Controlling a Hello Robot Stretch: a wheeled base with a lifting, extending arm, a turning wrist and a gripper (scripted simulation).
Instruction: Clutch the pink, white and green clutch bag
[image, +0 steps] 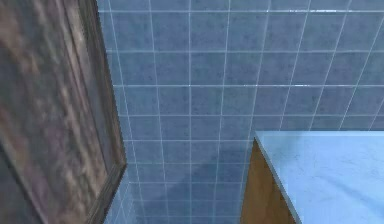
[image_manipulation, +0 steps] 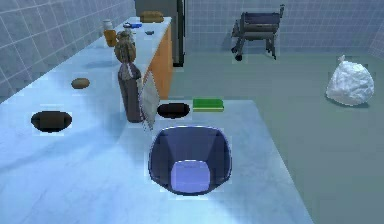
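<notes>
A pale blue countertop (image_manipulation: 80, 170) runs up the arm side view's left. On it stands a dark bottle (image_manipulation: 130, 92). A small pale flat thing (image_manipulation: 149, 103) with a reddish edge leans against the bottle's right side; it is too small to name. A flat green pad (image_manipulation: 208, 104) lies near the counter's right edge. A deep blue-grey bowl stands on the counter in front of the bottle.
Dark rounded things (image_manipulation: 51, 121) (image_manipulation: 172, 110) sit on the counter, a brown lump (image_manipulation: 80, 83) and jars (image_manipulation: 108, 33) farther back. A white crumpled bag (image_manipulation: 350, 82) and a dark wheeled frame (image_manipulation: 258, 35) stand on open floor. Ahead: wooden door (image: 50, 100), blue tiled wall (image: 240, 80), counter corner (image: 330, 170).
</notes>
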